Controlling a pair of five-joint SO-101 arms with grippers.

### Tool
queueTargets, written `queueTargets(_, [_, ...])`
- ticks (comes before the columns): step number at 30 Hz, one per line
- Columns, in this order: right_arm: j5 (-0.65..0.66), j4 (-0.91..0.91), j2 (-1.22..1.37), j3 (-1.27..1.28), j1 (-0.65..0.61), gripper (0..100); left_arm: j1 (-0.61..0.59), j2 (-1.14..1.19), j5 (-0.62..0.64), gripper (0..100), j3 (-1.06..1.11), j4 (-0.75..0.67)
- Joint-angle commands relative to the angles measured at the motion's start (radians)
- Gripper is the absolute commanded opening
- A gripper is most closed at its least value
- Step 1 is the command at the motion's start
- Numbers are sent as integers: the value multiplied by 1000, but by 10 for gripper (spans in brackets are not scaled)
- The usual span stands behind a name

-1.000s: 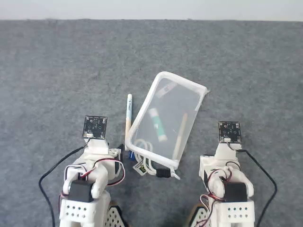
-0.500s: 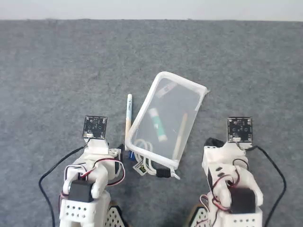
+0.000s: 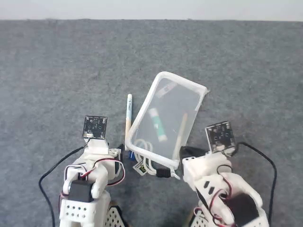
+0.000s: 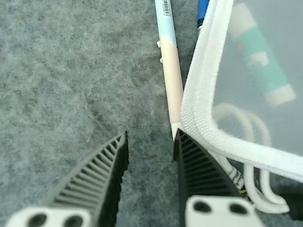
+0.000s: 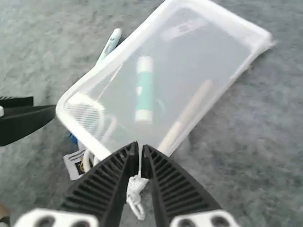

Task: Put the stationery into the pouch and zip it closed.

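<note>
A clear pouch [image 3: 166, 118] with white zipper trim lies mid-table, holding a teal-and-white glue stick [image 3: 157, 125], a wooden pencil [image 3: 180, 134] and a coiled white cable [image 3: 142, 145]. A pale pen [image 3: 128, 115] lies outside, along the pouch's left edge. My left gripper [image 4: 150, 137] stands open over the carpet, one fingertip beside the pen [image 4: 170, 71] tip and the pouch [image 4: 201, 99] rim. My right gripper [image 5: 139, 146] is shut and hovers at the near edge of the pouch [image 5: 175, 71], above the white zipper cord [image 5: 136, 187].
Grey carpet [image 3: 57, 71] covers the table. A black plug [image 3: 162, 172] and a paper tag [image 3: 139, 166] stick out at the pouch's near corner. A blue item [image 4: 202, 9] lies between pen and pouch. The other arm's black fingers [image 5: 23, 123] show in the right wrist view.
The right arm has swung left, first rising well up, and now leans in toward the pouch's near right corner. The left arm, the pouch and the pen have not moved.
</note>
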Motion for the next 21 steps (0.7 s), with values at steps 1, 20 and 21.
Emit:
queueTargets(1, [-48, -35, 128, -78, -67, 6, -5, -26, 9, 148, -7, 2])
queueTargets(20, [-278, -170, 840, -235, -252, 6, -5, -26, 9, 148, -7, 2])
queueTargets(21, [-278, -177, 862, -235, -252, 6, -5, -26, 9, 148, -7, 2])
